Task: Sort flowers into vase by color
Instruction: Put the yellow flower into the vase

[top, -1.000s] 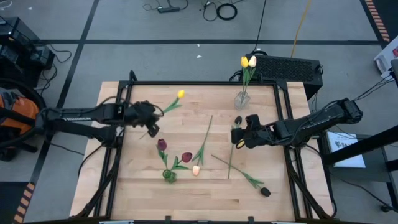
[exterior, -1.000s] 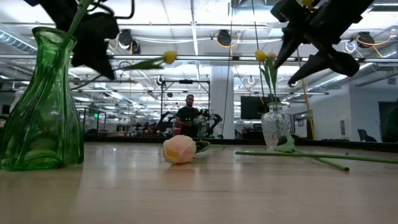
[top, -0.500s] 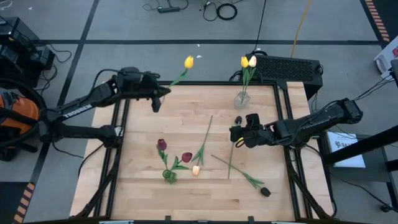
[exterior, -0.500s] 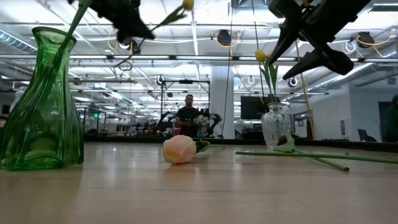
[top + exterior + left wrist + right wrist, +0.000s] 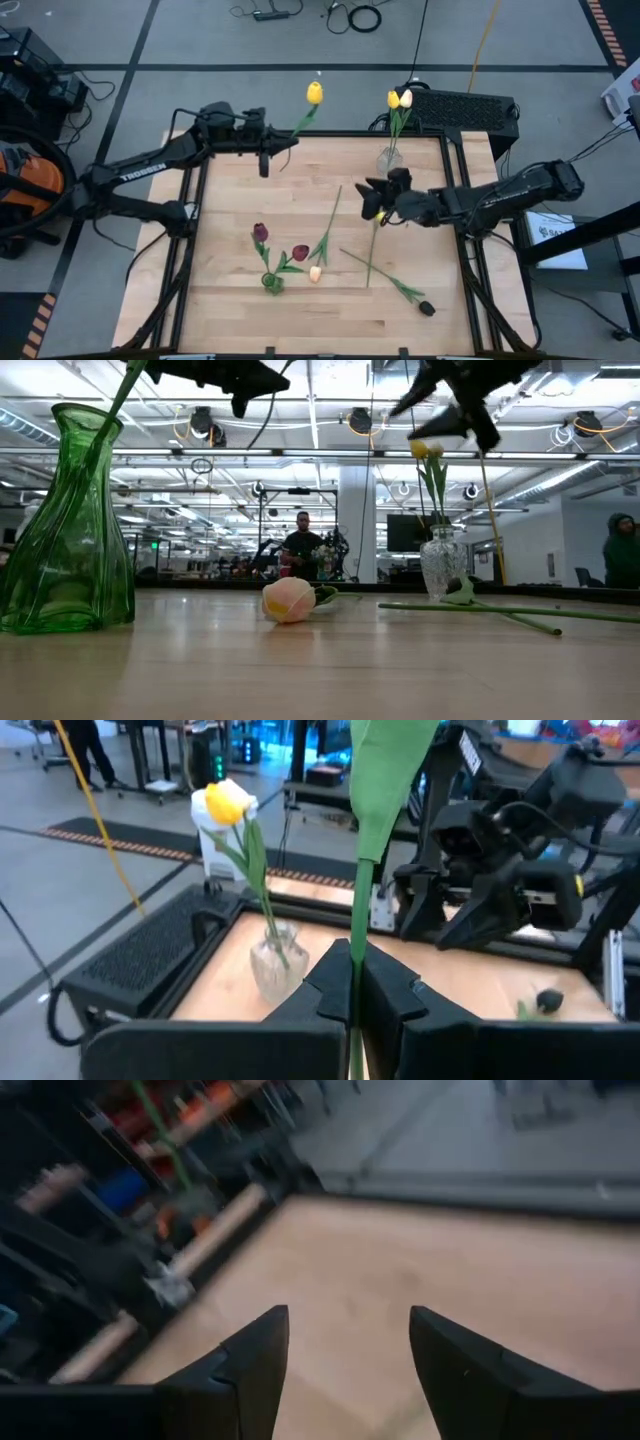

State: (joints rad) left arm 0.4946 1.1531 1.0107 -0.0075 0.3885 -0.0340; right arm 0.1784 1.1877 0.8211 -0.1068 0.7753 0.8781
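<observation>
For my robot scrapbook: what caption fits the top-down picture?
Left gripper carries a yellow tulip toward the clear vase.

green vase (image 5: 68,525), yellow tulip (image 5: 314,93), cream-peach tulip (image 5: 288,600)

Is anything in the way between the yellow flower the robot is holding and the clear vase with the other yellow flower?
Nothing visible. The left gripper holds the yellow tulip in the air at the table's far edge, and the clear vase stands further along that edge. The right gripper hovers nearer the table's middle.

A yellow tulip (image 5: 314,93) is hanging raised over the table's far edge; one yellow and one white are standing in a clear vase (image 5: 389,159), two dark-red (image 5: 260,232) in a green vase (image 5: 272,283); others (image 5: 315,273) are lying flat
</observation>
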